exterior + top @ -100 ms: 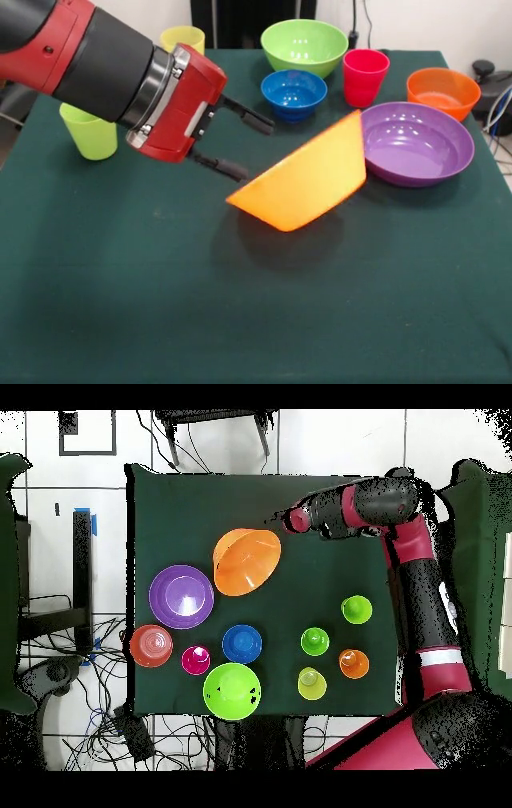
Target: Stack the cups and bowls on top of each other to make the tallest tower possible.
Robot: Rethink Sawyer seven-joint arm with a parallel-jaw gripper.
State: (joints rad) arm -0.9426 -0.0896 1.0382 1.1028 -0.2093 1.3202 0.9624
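Note:
My gripper [250, 147] is open, its two black fingers spread, just left of the very large orange-yellow bowl [308, 180]. That bowl is tipped on its side with its outside facing the front view. Its high rim is against the large purple bowl [412, 144], and the lower finger ends near its low rim; whether it touches I cannot tell. From overhead my gripper [278, 521] is at the edge of the orange-yellow bowl [245, 562]. Every cup and bowl stands singly; no tower is in view.
At the back stand a pale yellow cup [182, 38], light green bowl [304, 46], blue bowl [294, 92], red-pink cup [365, 76] and red-orange bowl [442, 92]. A lime cup [90, 132] shows behind my arm. Overhead, a green cup [315, 641] and orange cup [353, 664] stand near the base.

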